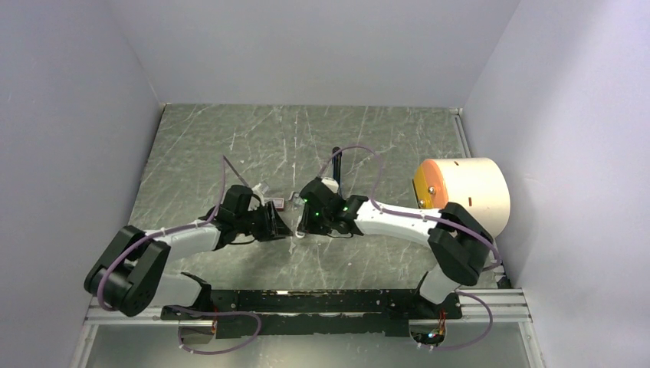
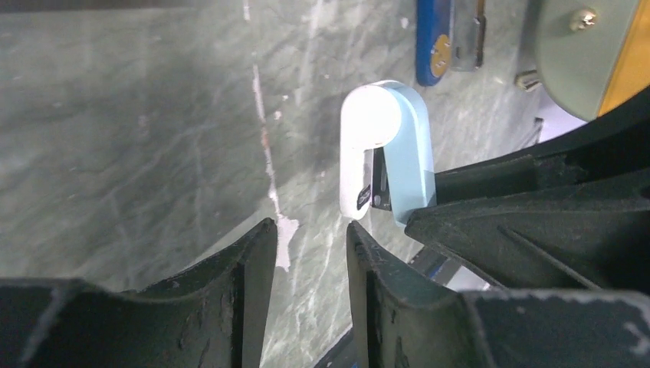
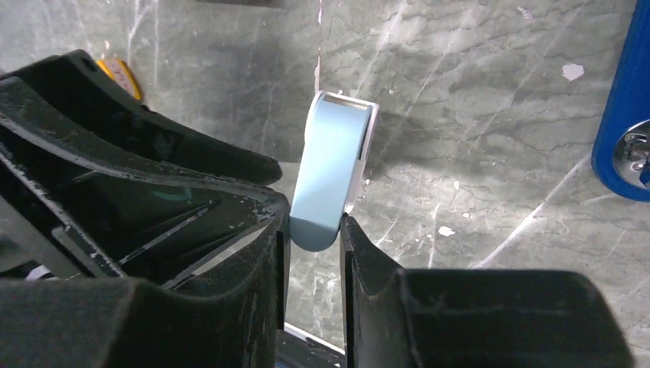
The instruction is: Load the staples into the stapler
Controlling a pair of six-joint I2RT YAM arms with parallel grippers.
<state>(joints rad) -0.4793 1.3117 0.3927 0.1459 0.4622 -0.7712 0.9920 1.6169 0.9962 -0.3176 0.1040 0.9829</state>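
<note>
The blue stapler [image 1: 336, 162] lies on the table beyond both grippers. Its blue end shows at the top of the left wrist view [image 2: 431, 40] with a metal part beside it, and at the right edge of the right wrist view [image 3: 625, 115]. My right gripper [image 3: 314, 226] is shut on the rounded end of a small light-blue and white piece [image 3: 331, 176], which also shows in the left wrist view [image 2: 387, 149]. My left gripper [image 2: 310, 234] is open and empty, close beside the right one [image 1: 301, 222] at the table's middle. No staples show.
A big white cylinder with an orange end [image 1: 464, 192] lies at the right, beside the right arm. A small dark reddish thing [image 1: 277, 204] lies just behind the left gripper. A small orange-yellow block [image 3: 119, 74] shows beyond the left gripper's fingers. Grey walls enclose the table.
</note>
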